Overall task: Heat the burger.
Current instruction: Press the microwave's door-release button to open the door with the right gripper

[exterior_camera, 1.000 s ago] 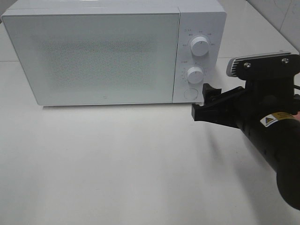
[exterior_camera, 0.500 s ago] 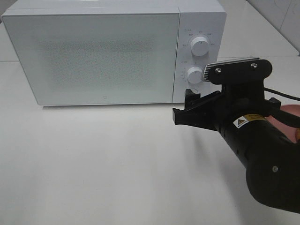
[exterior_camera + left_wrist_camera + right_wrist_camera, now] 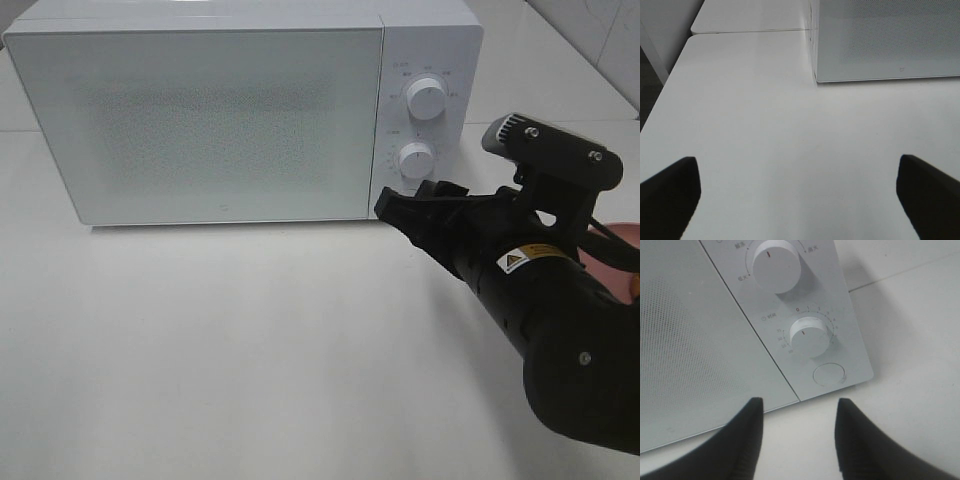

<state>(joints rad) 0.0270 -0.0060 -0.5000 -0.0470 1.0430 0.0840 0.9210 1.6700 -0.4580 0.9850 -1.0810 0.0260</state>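
Although the task concerns the burger, no burger shows in any view. It may sit behind the shut frosted door (image 3: 200, 120) of the microwave (image 3: 420, 30), or off to one side; this cannot be told. Only a pink shape (image 3: 625, 240) peeks out behind the right arm (image 3: 560, 320) at 3 o'clock of the high view, and too little of it shows to name it.

Change noted: over the last second the right pincer (image 3: 402, 205) has left its level pose beside the control panel (image 3: 445, 130). It now lies rolled over, tips aimed toward 10 o'clock at the panel's lower corner. Its jaws have drawn in from wide to a middling gap and hold nothing. In the wrist view the tips straddle the seam between door and panel. The round button (image 3: 828, 375) lies just beyond them, at 6 o'clock of the lower dial (image 3: 810, 336). Contact with the button is not evident.

The left pincer (image 3: 797, 160) hangs wide and empty over bare table (image 3: 765, 125), apart from the microwave's near corner.

Judgement: the narrowing and re-aiming suggest preparation to press the button, likely the door release, or to reach a dial. Either way heating is not confirmed as begun: the door is shut and neither dial is touched. Risk: a tip lands on the seam rather than the button.
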